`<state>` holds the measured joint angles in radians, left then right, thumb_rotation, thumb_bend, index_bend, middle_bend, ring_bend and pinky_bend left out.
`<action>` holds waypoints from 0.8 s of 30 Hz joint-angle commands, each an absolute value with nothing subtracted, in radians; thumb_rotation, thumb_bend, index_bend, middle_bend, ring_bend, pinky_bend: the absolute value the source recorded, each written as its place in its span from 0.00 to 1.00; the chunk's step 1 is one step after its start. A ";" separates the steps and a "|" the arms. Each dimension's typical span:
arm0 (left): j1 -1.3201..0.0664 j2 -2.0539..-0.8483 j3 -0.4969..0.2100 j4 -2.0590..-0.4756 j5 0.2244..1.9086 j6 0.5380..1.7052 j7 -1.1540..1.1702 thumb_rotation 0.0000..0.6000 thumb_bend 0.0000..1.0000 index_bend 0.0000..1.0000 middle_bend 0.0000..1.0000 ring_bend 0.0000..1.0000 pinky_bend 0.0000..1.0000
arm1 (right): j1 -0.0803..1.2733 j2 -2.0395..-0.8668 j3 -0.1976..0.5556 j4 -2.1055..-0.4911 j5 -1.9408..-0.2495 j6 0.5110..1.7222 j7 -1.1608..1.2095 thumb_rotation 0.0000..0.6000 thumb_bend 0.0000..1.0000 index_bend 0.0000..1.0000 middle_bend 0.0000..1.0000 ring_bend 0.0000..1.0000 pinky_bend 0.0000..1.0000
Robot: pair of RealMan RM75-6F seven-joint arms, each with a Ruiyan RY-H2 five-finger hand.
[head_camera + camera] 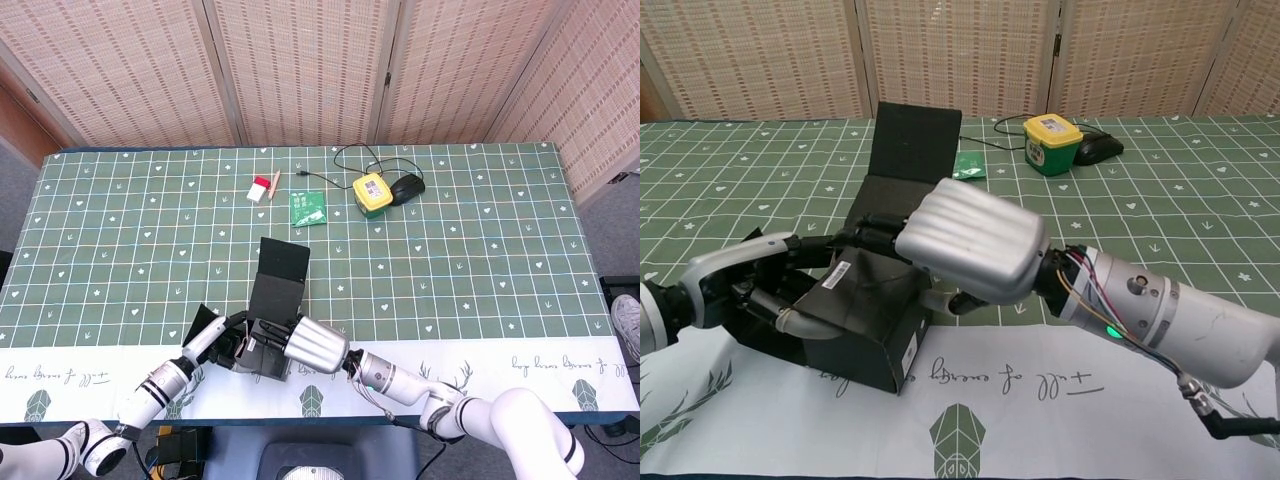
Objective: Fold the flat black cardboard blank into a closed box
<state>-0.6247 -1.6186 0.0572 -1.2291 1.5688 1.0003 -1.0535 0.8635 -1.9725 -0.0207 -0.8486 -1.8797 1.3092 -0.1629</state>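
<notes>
The black cardboard box [868, 318] [270, 325] is partly folded and sits near the table's front edge, with its lid flap [916, 138] [283, 262] standing up at the far side. My left hand [748, 290] [213, 338] grips the box's left side, its fingers curled around the open end. From the right, my right hand [970, 248] [314, 345] lies with its fingers across the top panel and its thumb against the right wall. A white label [841, 275] shows on the top panel. The box's inside is hidden.
A yellow box [371, 193] [1052, 131], a black mouse [406, 185] with its cable, a green packet [308, 208] and a small red-and-white item [263, 188] lie at the back. The white runner strip [1040, 400] edges the green tablecloth at the front.
</notes>
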 commanded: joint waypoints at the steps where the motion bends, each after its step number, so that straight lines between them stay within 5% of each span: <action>1: -0.627 -1.618 0.057 -1.229 1.568 0.996 -1.048 1.00 0.04 0.22 0.27 0.68 0.80 | 0.869 -1.964 -0.031 -0.855 -1.887 1.306 -0.152 1.00 0.34 0.21 0.26 0.68 0.86; 9: -0.630 -1.619 0.056 -1.236 1.566 0.987 -1.035 1.00 0.04 0.22 0.27 0.68 0.80 | 0.884 -1.933 -0.053 -0.884 -1.891 1.270 -0.137 1.00 0.35 0.33 0.33 0.71 0.89; 24: -0.632 -1.614 0.063 -1.244 1.578 0.988 -1.017 1.00 0.04 0.14 0.22 0.68 0.80 | 0.907 -1.887 -0.056 -0.962 -1.894 1.230 -0.173 1.00 0.35 0.33 0.32 0.73 0.90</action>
